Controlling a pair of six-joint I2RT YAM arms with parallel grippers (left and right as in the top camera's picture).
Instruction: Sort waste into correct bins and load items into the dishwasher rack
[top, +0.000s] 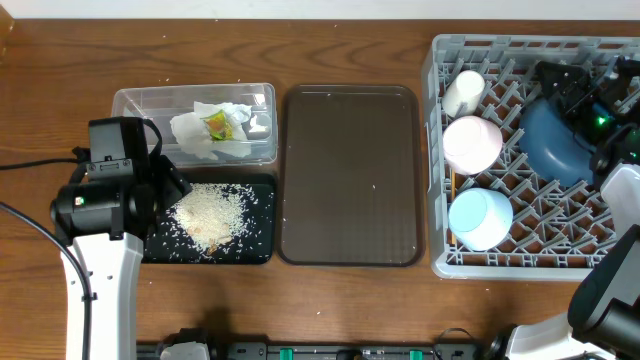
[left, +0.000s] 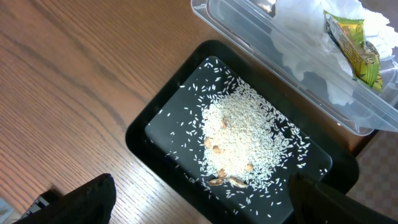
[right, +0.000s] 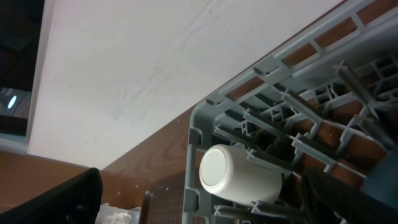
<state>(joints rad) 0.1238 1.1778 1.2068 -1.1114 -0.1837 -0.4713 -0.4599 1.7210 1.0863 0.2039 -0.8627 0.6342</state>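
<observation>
Left pincer (top: 172, 186) open over the shallow black rectangular tray (top: 256, 246); right pincer (top: 555, 85) open over the large grey lattice crate (top: 436, 150).
Overhead: loose white rice grains (top: 210, 215) are heaped below the downward-pointing left pincer. Beyond it, the clear rectangular plastic tub (top: 130, 100) holds the crumpled white paper napkin (top: 195, 135) and small yellow-green snack wrapper (top: 215, 124). The dark-blue round plate (top: 555, 145) is just beside the right pincer, with the small white cup (top: 463, 92), pale pink bowl (top: 472, 143) and light-blue bowl (top: 480, 218) to its left. Left wrist: rice lies between spread fingers (left: 93, 199). Right wrist: the smooth cup lies sideways among pegs ahead.
</observation>
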